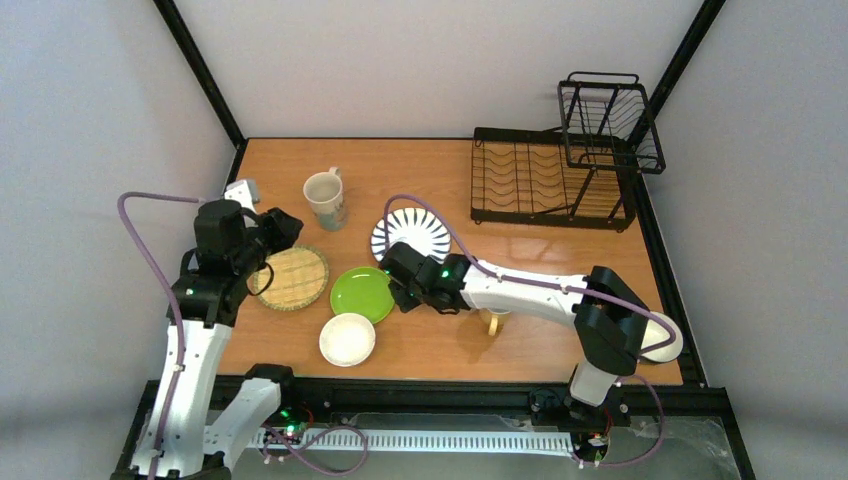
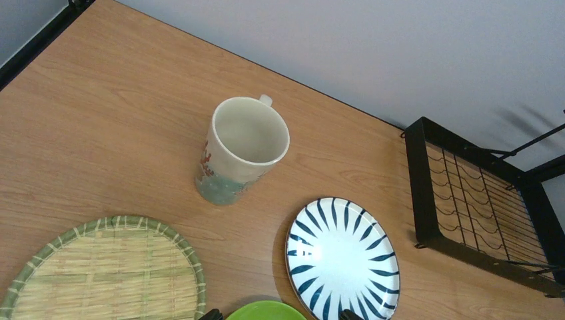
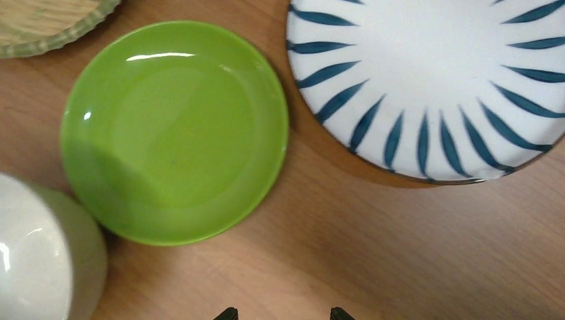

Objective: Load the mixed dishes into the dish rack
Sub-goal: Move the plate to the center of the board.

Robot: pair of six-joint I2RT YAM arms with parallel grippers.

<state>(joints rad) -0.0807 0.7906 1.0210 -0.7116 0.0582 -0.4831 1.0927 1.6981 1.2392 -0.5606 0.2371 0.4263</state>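
Wooden table (image 1: 440, 345) carries the dishes, all lying well apart from the rack (image 1: 520, 175), which sits at the far right corner. A mug (image 1: 326, 198) stands upright at the far side, left of centre. The striped plate (image 1: 412, 232) lies to its right, nearer the middle. Just near and left of that, not touching, is the green plate (image 1: 360, 293). The bamboo plate (image 1: 293, 277) lies to the left and the white dish (image 1: 347, 339) on the near side. The right gripper (image 3: 281, 313) hovers over bare wood between the green and striped plates, fingers spread, gripping nothing. The left gripper (image 1: 280, 230) hangs above the bamboo plate's far edge, spread wide, holding nothing.
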